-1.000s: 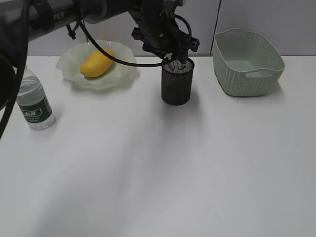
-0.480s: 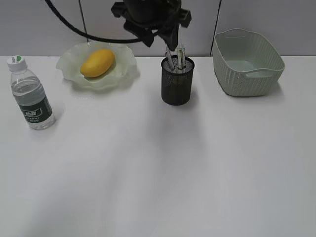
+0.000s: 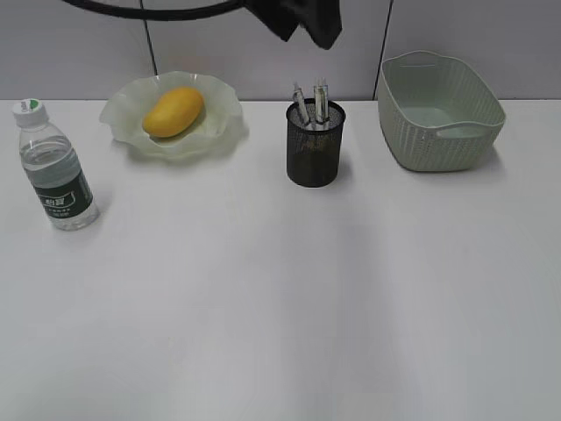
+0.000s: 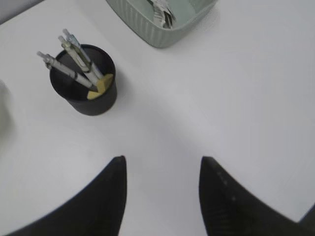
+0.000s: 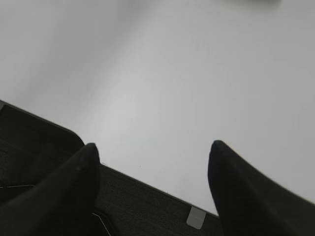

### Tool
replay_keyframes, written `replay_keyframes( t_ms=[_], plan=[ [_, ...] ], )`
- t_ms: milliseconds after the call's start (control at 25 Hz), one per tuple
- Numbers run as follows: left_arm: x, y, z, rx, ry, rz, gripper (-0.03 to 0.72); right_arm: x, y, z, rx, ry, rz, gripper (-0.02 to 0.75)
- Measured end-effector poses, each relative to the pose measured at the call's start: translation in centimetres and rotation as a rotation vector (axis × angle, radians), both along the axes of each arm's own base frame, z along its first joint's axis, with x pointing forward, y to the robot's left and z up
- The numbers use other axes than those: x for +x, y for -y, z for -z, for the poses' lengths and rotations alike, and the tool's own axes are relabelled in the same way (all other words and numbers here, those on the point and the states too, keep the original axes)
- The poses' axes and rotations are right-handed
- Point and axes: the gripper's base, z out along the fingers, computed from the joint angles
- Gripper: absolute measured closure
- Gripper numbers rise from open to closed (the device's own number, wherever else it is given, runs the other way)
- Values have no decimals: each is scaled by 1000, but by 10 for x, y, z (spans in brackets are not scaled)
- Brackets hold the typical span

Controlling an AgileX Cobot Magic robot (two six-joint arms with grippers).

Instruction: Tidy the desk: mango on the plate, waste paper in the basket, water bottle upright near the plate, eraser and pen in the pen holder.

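Exterior view: mango [image 3: 173, 111] is seen lying in the plate [image 3: 219, 132] at far left, water bottle [image 3: 56, 169] standing upright near-left of the plate, pen holder [image 3: 315, 145] at centre with pens [image 3: 312, 103] sticking out, basket [image 3: 438, 112] at far right. Only a dark part of the left arm is seen at the top edge.

Left wrist view: left gripper [image 4: 163, 189] is seen with jaws apart, nothing between them, above bare desk [image 4: 236, 98]. Yellow eraser [image 4: 101, 84] sits inside the holder beside the pens; waste paper [image 4: 161, 11] lies in the basket.

Right wrist view: right gripper [image 5: 152, 169] is spread wide and empty over the near desk edge.

All items appear placed. Risk: the tall, light holder could be tipped by a low arm sweep, spilling its contents.
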Motion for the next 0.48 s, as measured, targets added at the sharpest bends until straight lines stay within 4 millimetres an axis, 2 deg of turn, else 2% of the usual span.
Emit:
replay_keyframes(
  t_ms=[120,240,480],
  plan=[
    [-27,-14,-1,30,-27,26,328,0,0,0,0,0,0,197],
    [-54,-34,7,76,-75,39,328,0,0,0,0,0,0,196],
    [-108,-87,13,112,-113,41,328,0,0,0,0,0,0,196]
  ],
)
